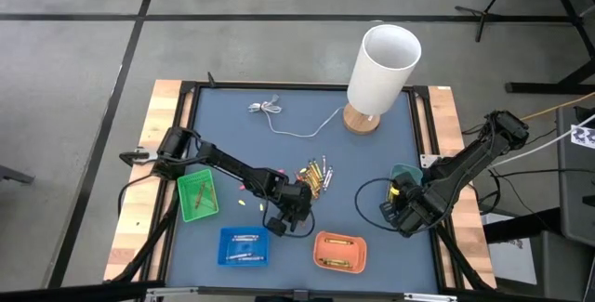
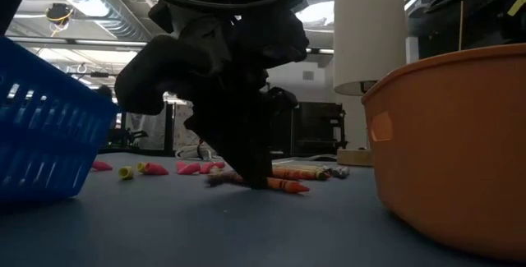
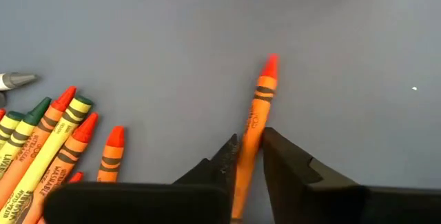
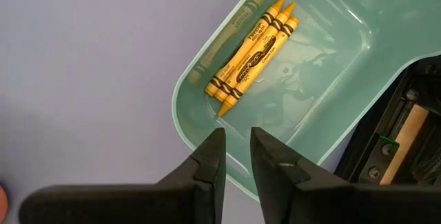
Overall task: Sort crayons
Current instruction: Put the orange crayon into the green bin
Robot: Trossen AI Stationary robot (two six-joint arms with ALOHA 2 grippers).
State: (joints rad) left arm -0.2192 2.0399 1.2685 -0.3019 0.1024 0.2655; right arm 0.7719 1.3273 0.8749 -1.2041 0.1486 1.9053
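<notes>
At the near centre of the blue table (image 1: 372, 153), the left gripper (image 1: 299, 207) is lowered onto the mat beside the loose pile of crayons (image 1: 316, 177), its fingers narrowed around a single orange crayon (image 3: 255, 124) that lies flat between them, tip pointing away from the wrist; the low view shows the same crayon (image 2: 283, 185) resting on the surface at the fingertips, so it appears gripped but not yet lifted. The crayon lies apart from its neighbours in the pile, which gives the fingers room to close on one stick alone. Four small trays serve as colour destinations: a green tray (image 1: 196, 195) at the left, a blue tray (image 1: 243, 246) near the front edge, an orange tray (image 1: 339, 251) just right of the working gripper, and a teal tray (image 4: 317, 65) at the right, already holding yellow crayons (image 4: 253, 48). The right gripper (image 4: 236, 156) hovers over the near rim of that tray with its fingers close together and nothing between them. A white lamp (image 1: 381, 74) and a thin cable (image 1: 293, 125) occupy the far side.
</notes>
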